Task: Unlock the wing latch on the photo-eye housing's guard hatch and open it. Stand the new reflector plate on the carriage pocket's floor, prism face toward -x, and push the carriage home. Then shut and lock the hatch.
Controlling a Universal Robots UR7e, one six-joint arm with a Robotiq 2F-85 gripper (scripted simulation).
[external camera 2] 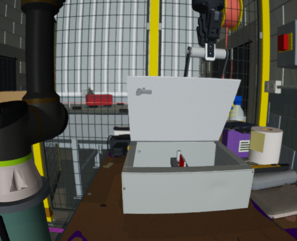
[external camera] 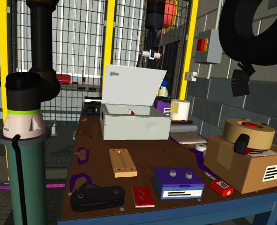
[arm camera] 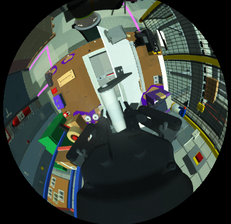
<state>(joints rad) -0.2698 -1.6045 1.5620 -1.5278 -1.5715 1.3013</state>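
At the back of the bench the grey photo-eye housing stands with its guard hatch raised and leaning toward the front. Above the hatch's top edge my gripper is closed on the hatch's white bar handle, which sits on two dark arms. The wing latch shows near the hatch's upper left corner. Inside the housing the red reflector plate stands upright in the dark carriage beside a white post. A second red plate lies flat near the bench's front edge.
A purple-lidded box sits at the front, with a cardboard box and tape roll to the right. A wooden jig and a black bracket lie front left. A paper roll stands right of the housing; mesh fencing runs behind.
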